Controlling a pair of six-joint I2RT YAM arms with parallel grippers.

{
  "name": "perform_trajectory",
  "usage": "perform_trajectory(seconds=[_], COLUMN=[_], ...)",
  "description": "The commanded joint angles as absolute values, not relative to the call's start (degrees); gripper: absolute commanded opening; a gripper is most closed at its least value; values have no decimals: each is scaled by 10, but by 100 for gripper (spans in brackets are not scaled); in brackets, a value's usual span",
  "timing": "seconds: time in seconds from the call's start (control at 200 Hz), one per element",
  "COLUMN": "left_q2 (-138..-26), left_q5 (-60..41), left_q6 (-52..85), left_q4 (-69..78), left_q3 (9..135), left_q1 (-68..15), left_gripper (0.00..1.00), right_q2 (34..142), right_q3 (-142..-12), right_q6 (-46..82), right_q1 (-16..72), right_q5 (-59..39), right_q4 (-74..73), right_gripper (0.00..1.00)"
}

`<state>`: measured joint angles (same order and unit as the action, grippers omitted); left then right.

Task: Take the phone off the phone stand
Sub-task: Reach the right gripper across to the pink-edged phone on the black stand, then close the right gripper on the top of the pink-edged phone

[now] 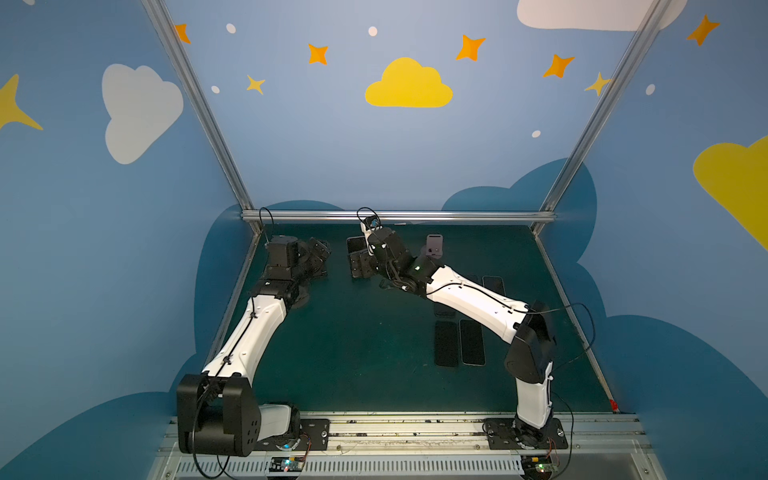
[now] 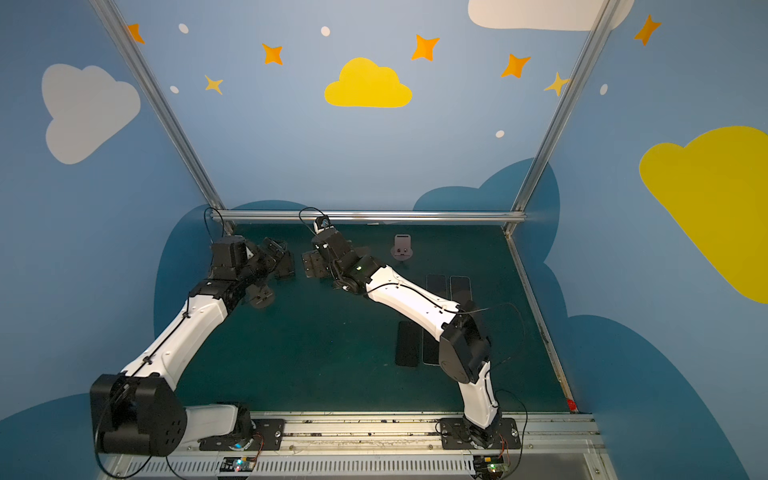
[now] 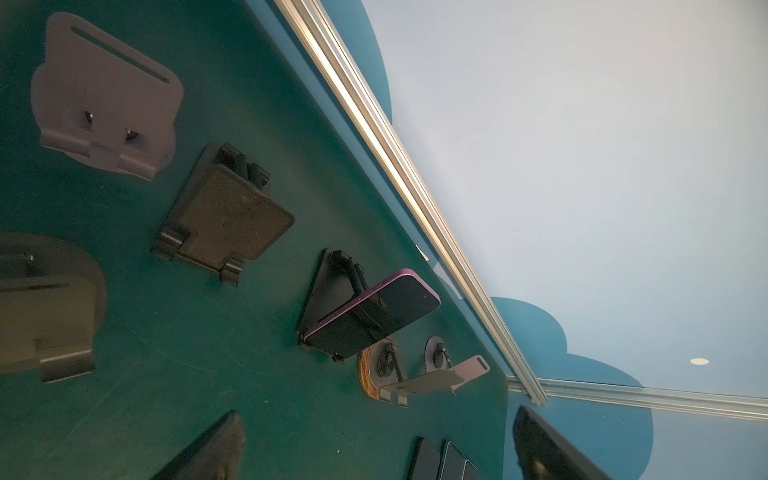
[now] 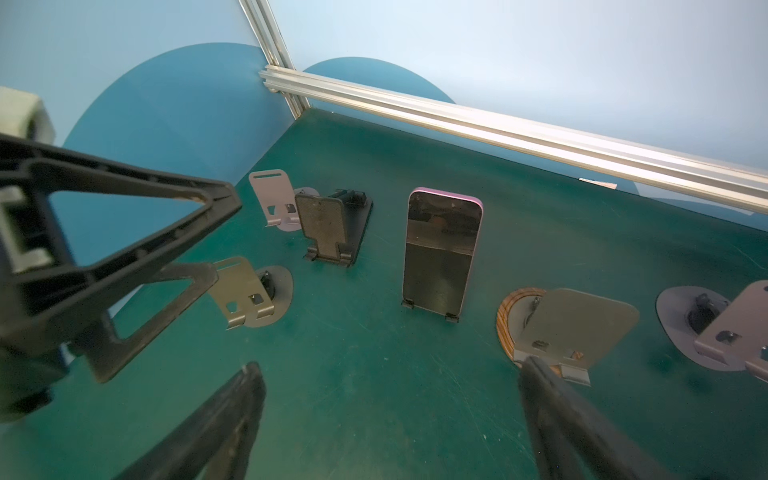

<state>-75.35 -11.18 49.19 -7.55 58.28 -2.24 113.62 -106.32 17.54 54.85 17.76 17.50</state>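
**Grippers.** The right gripper (image 4: 390, 368) has its jaws spread wide with nothing between them. It hovers over the far middle of the green worktop (image 1: 353, 361), pointed toward the task item and clear of it. The left gripper (image 3: 378, 415) is also spread wide and empty. It sits at the far left, near the right gripper, and the two do not touch.

**Task item.** The dark-screened phone with a purple rim (image 4: 442, 249) is seated on the black folding phone stand (image 3: 322, 295). It stands upright and leans slightly back, with its lower edge caught in the stand's two front hooks. It stands on the far part of the worktop, near the aluminium back rail (image 4: 498, 124). Neither gripper touches it.

**Surroundings.**
- An empty black stand with a textured plate (image 4: 328, 228) is to the phone's left.
- A round wood-based stand with a grey metal plate (image 4: 577, 328) is to its right, and is also empty.
- Four dark phones lying flat (image 2: 406, 343) occupy the right side of the worktop, nearer than the stands.
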Motion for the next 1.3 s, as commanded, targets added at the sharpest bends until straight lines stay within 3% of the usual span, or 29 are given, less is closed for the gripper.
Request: perform_trajectory(seconds=[0.0,0.381,0.696,1.297], left_q2=[-761,-762,-772,-782], left_q5=[-115,-136,-153,-164], left_q6=[496,500,505,502], left_q4=[-74,-69,-60,-50], left_q3=[588,587,588,586], left_q1=[-16,-3,1,5], left_gripper=[100,100,100,100], right_q2=[1171,1309,1395,1448], right_q3=[-1110,-1254,-1332,-1375], right_q6=[173,179,166,150], right_q1=[544,517,480,462], right_q5=[194,216,150,97], right_q4=[181,233,231,200], right_gripper=[96,96,96,96])
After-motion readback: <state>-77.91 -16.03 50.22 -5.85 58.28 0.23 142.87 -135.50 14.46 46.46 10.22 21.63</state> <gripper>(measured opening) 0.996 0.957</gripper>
